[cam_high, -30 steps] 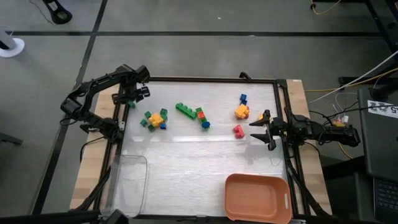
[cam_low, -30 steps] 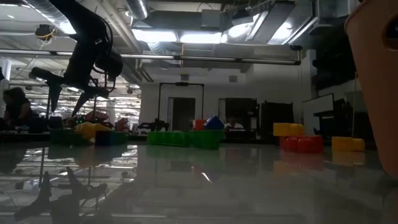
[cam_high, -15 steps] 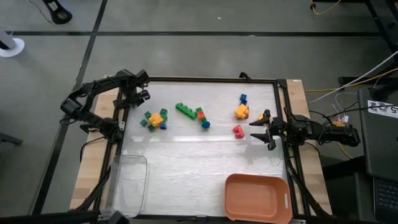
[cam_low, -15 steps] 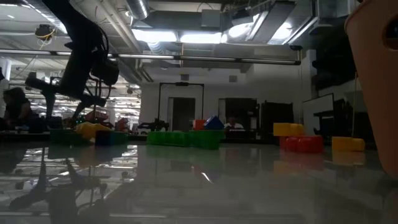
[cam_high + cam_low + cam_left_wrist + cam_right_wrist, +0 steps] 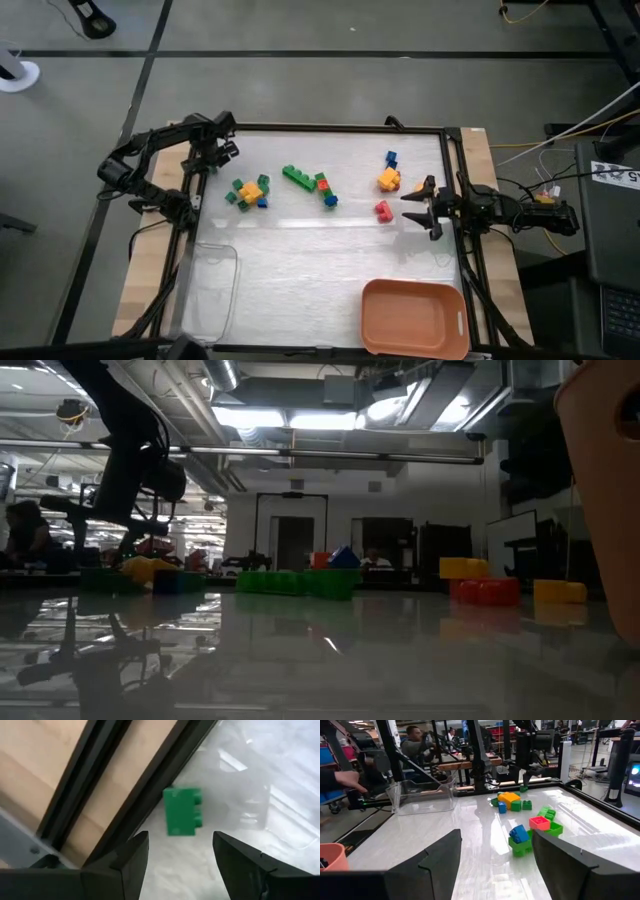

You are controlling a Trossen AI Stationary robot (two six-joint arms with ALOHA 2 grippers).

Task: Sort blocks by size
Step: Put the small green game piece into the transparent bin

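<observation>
White tabletop point(image 5: 320, 260) holds scattered blocks point(image 5: 310, 183); the left gripper point(image 5: 180, 857), jaws wide, hovers over a lone green block point(image 5: 182, 812) lying against the black frame rail point(image 5: 145, 785), which could block a jaw, while the right gripper point(image 5: 418, 208) waits open at the right edge.

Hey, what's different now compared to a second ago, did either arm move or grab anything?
The left end effector lowered a little at the table's far-left corner and now hangs open over a lone green block by the rail. Nothing was gripped or released. The right end effector stayed open by the right edge, and the block clusters, clear bin and orange bin did not move.
</observation>
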